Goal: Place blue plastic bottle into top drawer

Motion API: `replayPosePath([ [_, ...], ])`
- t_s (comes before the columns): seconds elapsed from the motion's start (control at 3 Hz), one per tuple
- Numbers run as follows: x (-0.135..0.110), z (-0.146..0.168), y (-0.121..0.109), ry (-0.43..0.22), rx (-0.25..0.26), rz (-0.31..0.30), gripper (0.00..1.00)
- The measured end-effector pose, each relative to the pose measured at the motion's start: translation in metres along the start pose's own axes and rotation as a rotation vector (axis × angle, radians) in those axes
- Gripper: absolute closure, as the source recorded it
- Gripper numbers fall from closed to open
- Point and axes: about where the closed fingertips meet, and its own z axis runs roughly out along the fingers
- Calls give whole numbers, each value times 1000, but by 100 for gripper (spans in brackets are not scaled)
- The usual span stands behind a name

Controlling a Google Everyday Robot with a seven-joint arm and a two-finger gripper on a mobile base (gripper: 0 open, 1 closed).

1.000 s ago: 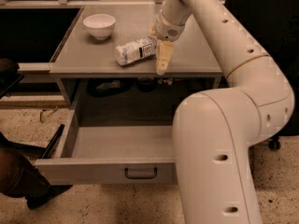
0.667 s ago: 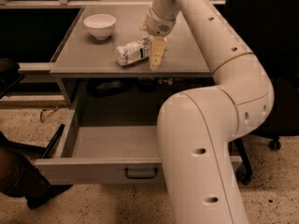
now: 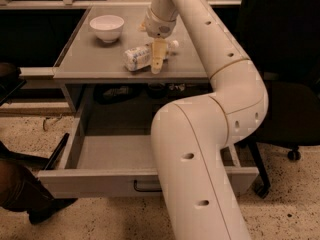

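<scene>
Where the bottle lies: bottle (image 3: 136, 58) is in the upper middle of frame, on its side on the table (image 3: 82, 59). Not in the drawer, and well apart from the bowl (image 3: 106, 27) at upper left.
Bottle axis: runs lower left to upper right in frame. White cap is at the upper-right end, label body toward the lower left.
Gripper: gripper (image 3: 156, 66) is in the upper middle of frame, pointing down at the table top. Its tip is near the table's front edge.
Gripper state: it's spread open. Can't tell if it touches the bottle.
Bottle vs gripper: gripper overlaps the bottle's cap-side half from the camera side. Body sticks out frame-left of it, cap peeks out frame-right.
Arm: only one arm (image 3: 200, 174), coming in from lower right, so no choice of side.
Drawer: drawer (image 3: 100, 184) is pulled open across the lower half of frame, below the table's front edge. Its right part is hidden behind the arm.
Next move, my read: the grip has to cross the long axis near mid-body. After that it's a carry toward bottom of frame and down into the drawer.
Risk, my read: the bottle is round and on its side, so an off-centre squeeze could roll it toward the front edge.
</scene>
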Motion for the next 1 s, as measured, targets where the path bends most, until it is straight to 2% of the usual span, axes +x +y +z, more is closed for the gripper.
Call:
replayPosePath([
  [0.33, -2, 4, -8, -6, 25, 0, 19],
  [1.0, -3, 8, -13, -8, 42, 2, 65],
])
